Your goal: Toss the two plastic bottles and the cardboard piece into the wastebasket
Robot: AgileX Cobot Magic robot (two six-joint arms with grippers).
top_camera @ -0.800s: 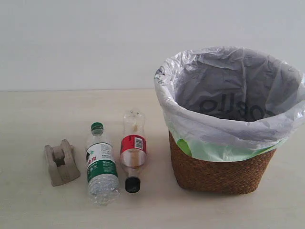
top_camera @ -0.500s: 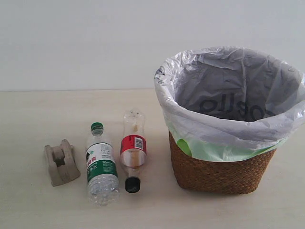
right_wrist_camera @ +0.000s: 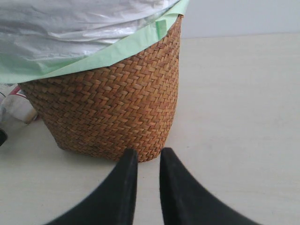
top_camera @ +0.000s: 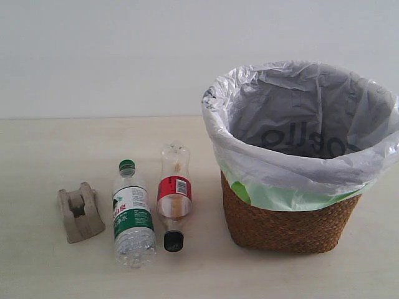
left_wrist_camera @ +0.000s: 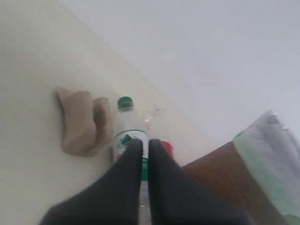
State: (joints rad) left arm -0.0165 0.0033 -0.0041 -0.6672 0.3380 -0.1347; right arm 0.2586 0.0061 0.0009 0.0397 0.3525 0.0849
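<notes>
Two clear plastic bottles, the green-capped bottle and the black-capped bottle, and a beige moulded cardboard piece lie beside the brown wicker wastebasket. Your left gripper and right gripper seem nearly together, empty.

bright, soft, even light washes the pale table and wall nearly white. shadows are faint, just a thin dark edge under the wastebasket. the exterior view is sharp. the left wrist view is hazy and blurred, the left gripper a dark smear; the right wrist view is crisper, though the right gripper is soft-edged.
</notes>
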